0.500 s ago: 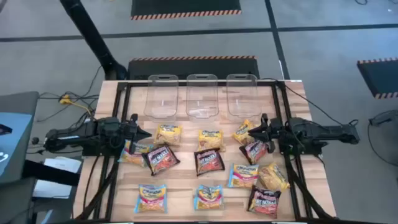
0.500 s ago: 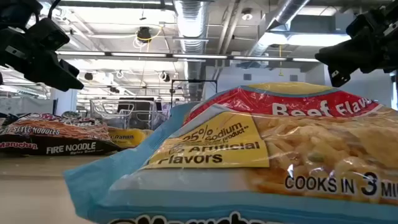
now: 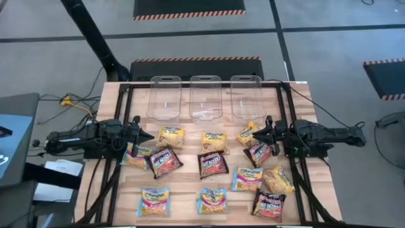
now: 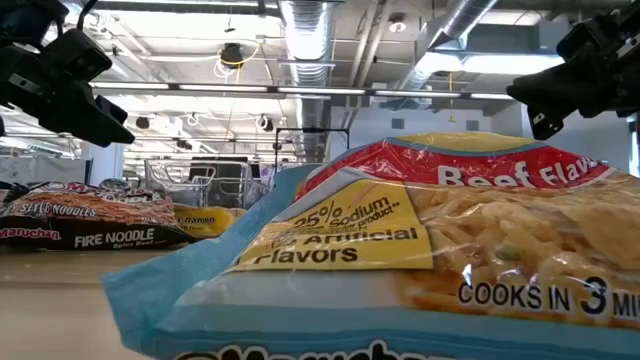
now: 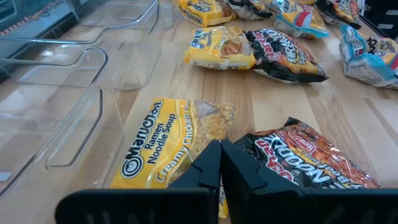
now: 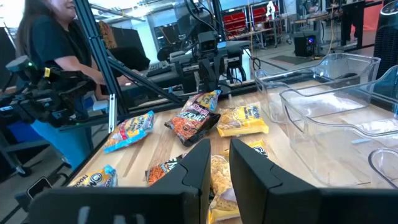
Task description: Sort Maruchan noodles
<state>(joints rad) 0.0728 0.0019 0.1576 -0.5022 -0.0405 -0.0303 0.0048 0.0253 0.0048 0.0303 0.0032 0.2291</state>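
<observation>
About a dozen Maruchan packets lie flat on the wooden table. There are yellow ones [image 3: 171, 136] [image 3: 214, 141], black-red ones [image 3: 164, 161] [image 3: 212, 164] and light blue ones [image 3: 155, 201] [image 3: 213, 200]. My left gripper [image 3: 150, 135] hovers shut at the table's left side, just above a yellow packet [image 5: 168, 146] and beside a black-red one [image 5: 305, 162]. My right gripper [image 3: 256, 134] hovers at the table's right side with a narrow gap between its fingers, over a yellow packet [image 6: 217, 177]. In the low view both grippers [image 4: 105, 115] [image 4: 540, 110] stand well above the tabletop.
Three clear plastic bins [image 3: 164, 98] [image 3: 205, 98] [image 3: 247, 96] stand in a row at the table's far edge. A black metal frame [image 3: 285, 107] rims the table. A blue packet [image 4: 400, 260] fills the low view. A person [image 6: 50, 43] stands beyond the table's left side.
</observation>
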